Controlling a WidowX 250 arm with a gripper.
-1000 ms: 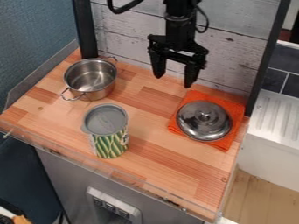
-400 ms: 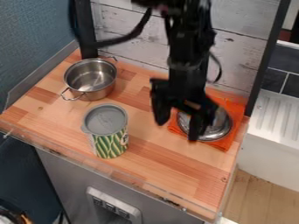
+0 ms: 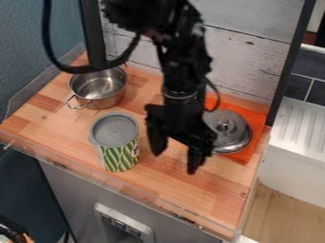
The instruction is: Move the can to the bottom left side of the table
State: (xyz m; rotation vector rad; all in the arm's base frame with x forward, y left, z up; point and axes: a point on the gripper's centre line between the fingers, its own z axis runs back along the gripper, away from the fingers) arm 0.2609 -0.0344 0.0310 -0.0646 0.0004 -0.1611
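Note:
My gripper (image 3: 174, 163) hangs over the middle of the table (image 3: 209, 199), just right of the can, with its two fingers spread apart and nothing between them. The can (image 3: 119, 154) stands upright left of the table's middle, toward the front edge. It has a grey lid and a green, white and yellow patterned side. A narrow gap separates the can from the gripper's left finger.
A steel pot (image 3: 105, 92) with two handles stands at the back left, partly behind the arm's cable. On the right, a silver lid (image 3: 232, 135) lies on an orange cloth (image 3: 255, 124), partly behind the gripper. A low transparent rim runs along the front edge.
From the back of the table, my gripper has come forward and down, first over the silver lid's left part, then left toward the can. The can, pot and lid have stayed put.

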